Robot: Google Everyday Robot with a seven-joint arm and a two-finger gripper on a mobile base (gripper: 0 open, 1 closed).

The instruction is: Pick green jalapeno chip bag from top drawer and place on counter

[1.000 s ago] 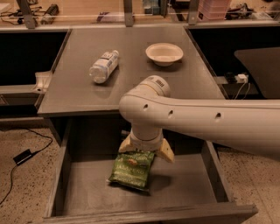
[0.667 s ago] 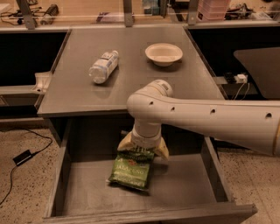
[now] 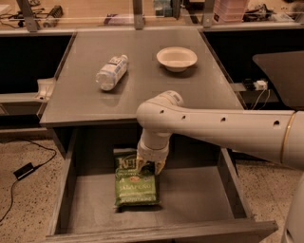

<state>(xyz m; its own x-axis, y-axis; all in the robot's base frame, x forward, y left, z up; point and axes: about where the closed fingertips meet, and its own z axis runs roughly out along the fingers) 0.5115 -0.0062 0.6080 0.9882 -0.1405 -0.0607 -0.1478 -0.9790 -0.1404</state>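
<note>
The green jalapeno chip bag lies flat on the bottom of the open top drawer, left of its middle, with its white lettering toward the counter. My gripper points down from the white arm and sits over the bag's upper right part. Its two tan fingertips stand apart, low at the bag's surface. The bag rests on the drawer bottom. The grey counter is just behind and above the drawer.
On the counter lie a clear plastic water bottle at the left and a white bowl at the back right. The drawer has low side walls. A cluttered bench runs behind. A cable and adapter lie on the floor at the left.
My arm's elbow has dipped slightly, and more of the bag's upper end shows. The gripper has settled lower onto the bag's top part. The bag has stayed on the drawer bottom.
</note>
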